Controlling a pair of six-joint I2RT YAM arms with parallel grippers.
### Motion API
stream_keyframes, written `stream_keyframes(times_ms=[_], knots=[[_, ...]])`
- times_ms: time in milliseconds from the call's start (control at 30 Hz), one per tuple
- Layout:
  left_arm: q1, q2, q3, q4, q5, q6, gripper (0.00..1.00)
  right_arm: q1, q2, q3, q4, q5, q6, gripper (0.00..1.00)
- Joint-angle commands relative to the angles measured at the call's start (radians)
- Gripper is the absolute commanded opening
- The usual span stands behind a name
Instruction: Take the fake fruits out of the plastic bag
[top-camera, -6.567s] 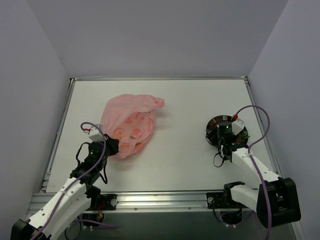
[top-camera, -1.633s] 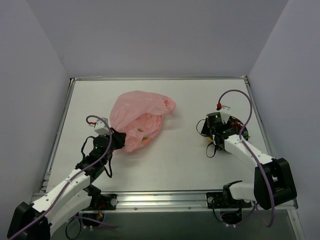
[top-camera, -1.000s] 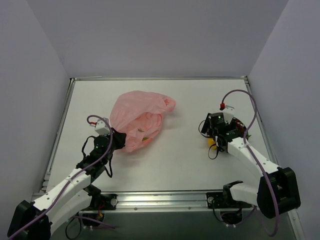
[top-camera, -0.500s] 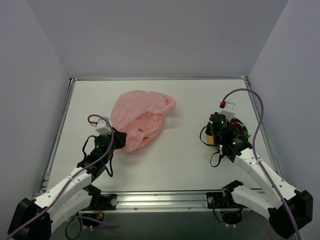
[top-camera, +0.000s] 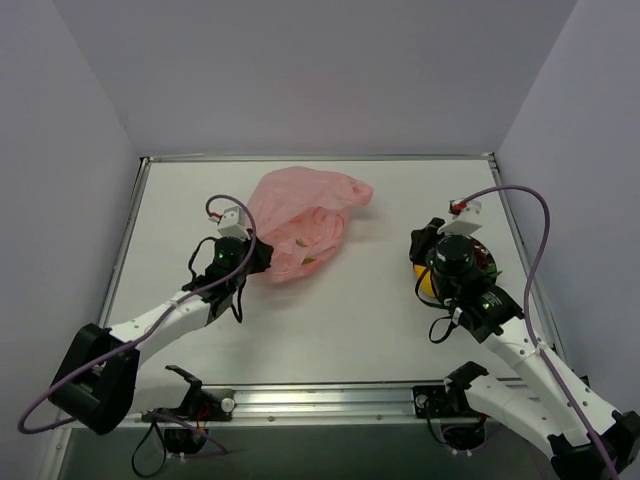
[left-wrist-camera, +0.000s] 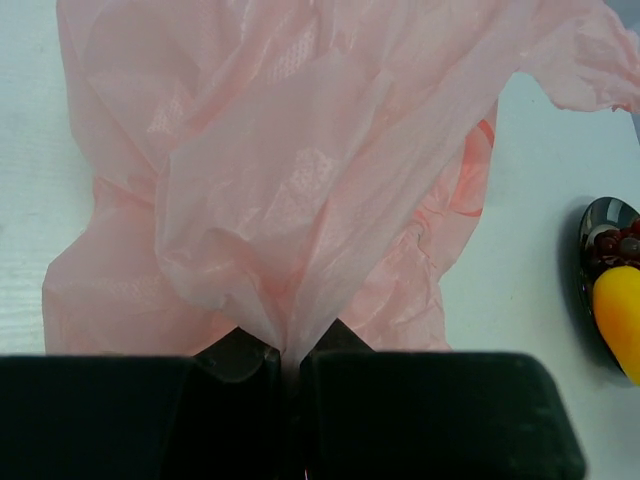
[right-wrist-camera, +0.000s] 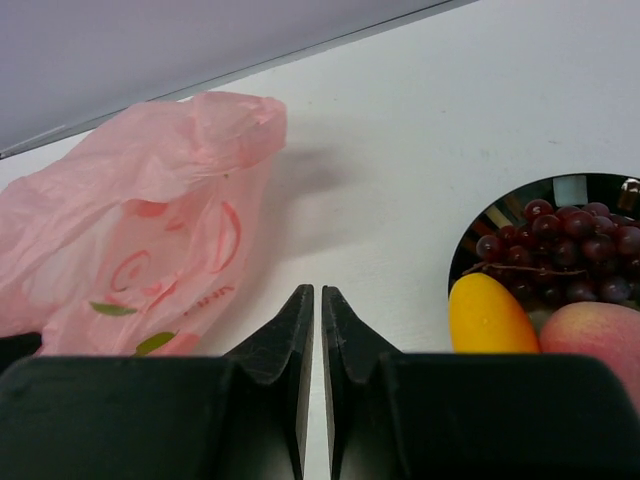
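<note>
The pink plastic bag (top-camera: 305, 215) lies crumpled at the table's middle back. My left gripper (top-camera: 255, 262) is shut on its near left edge, the film pinched between the fingers (left-wrist-camera: 240, 358). Red and green shapes (right-wrist-camera: 150, 300) show through the bag (right-wrist-camera: 150, 210). On the dark plate (top-camera: 490, 268) at the right lie fake fruits: a purple grape bunch (right-wrist-camera: 560, 245), a yellow fruit (right-wrist-camera: 490, 315) and a pinkish-red round fruit (right-wrist-camera: 595, 340). My right gripper (top-camera: 420, 242) hovers by the plate's left rim, shut on nothing, tips (right-wrist-camera: 317, 292) towards the bag.
The plate (left-wrist-camera: 600, 215) with the yellow fruit (left-wrist-camera: 618, 310) shows at the right edge of the left wrist view. White tabletop (top-camera: 370, 300) separates bag and plate. Grey walls and a metal rail (top-camera: 320, 157) border the table.
My left gripper has dragged the bag right and farther back. The right gripper has closed empty beside the plate, and the yellow fruit lies on the plate.
</note>
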Motion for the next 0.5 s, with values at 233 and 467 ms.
stream_keyframes(times_ms=[233,467], knots=[[-0.008,-0.134,0.086,-0.212,-0.21,-0.038,0.62,0.013,0.02,0.004,0.082,-0.086,-0.045,0.22],[-0.014,-0.452,0.206,-0.55,-0.262,0.02,0.94,0.023,-0.07,0.039,0.079,-0.1,-0.027,0.88]])
